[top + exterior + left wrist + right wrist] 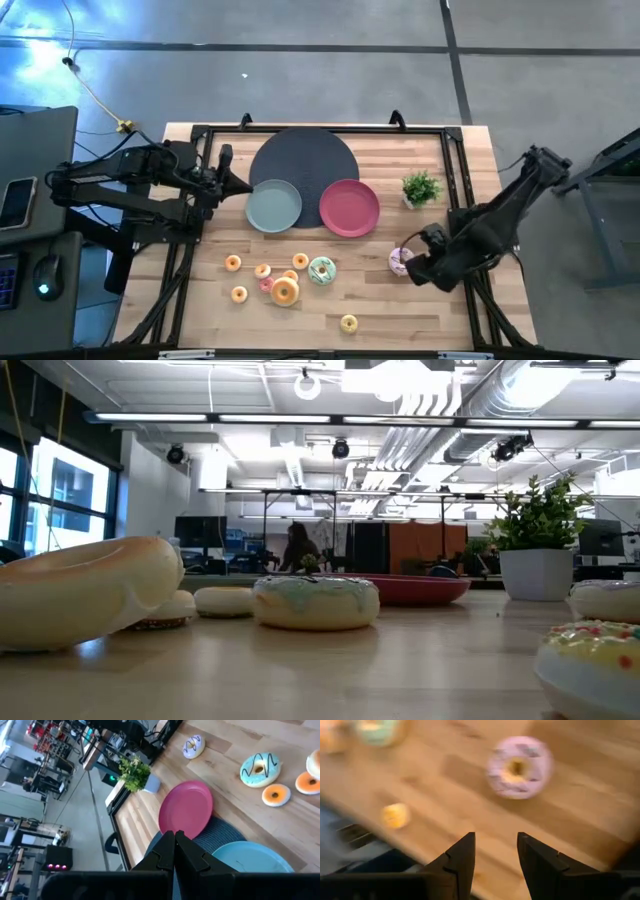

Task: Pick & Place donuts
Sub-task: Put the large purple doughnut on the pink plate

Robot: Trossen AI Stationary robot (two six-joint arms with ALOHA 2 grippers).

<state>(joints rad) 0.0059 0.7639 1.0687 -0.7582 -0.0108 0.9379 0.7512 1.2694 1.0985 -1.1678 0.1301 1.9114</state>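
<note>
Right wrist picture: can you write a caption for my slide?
The right hand, open and empty, hovers above the wooden table near a pink-iced donut and a tiny yellow donut.

1. Wooden table (420,320): light plank top with a black frame along its edges.
2. Dark round mat (303,150): lies at the far middle of the table.
3. Grey-green plate (273,206): rests on the mat's near left edge.
4. Pink plate (349,207): just beside the grey-green plate, overlapping the mat's near right edge.
5. Potted plant (421,187): stands upright, right of the pink plate.
6. Person (297,547): visible in the room beyond the table.
</note>
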